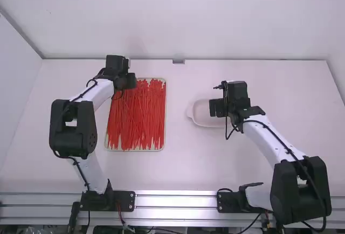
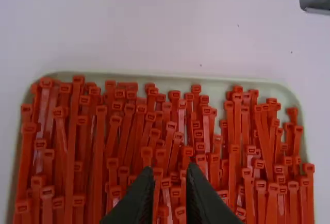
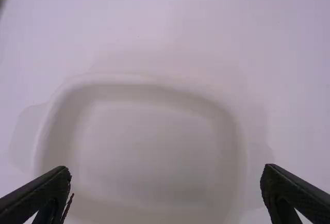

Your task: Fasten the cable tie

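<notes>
Left pincer [image 2: 169,168], narrowly spread, hangs over the cable ties [image 2: 129,131], seemingly to pick 1; right pincer [image 3: 165,171], spread wide, hovers above the dish [image 3: 144,105].

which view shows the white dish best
The right wrist view: the white dish close from above, with most of its rim and empty inside. The high view shows it small, partly behind the right hand. The left wrist view faces the cable ties.

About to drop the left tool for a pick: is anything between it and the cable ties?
Nothing visible does. The left tool hangs right above the orange cable ties heaped in the tray, its fingers slightly apart, with no cover or other thing over the pile.
</notes>
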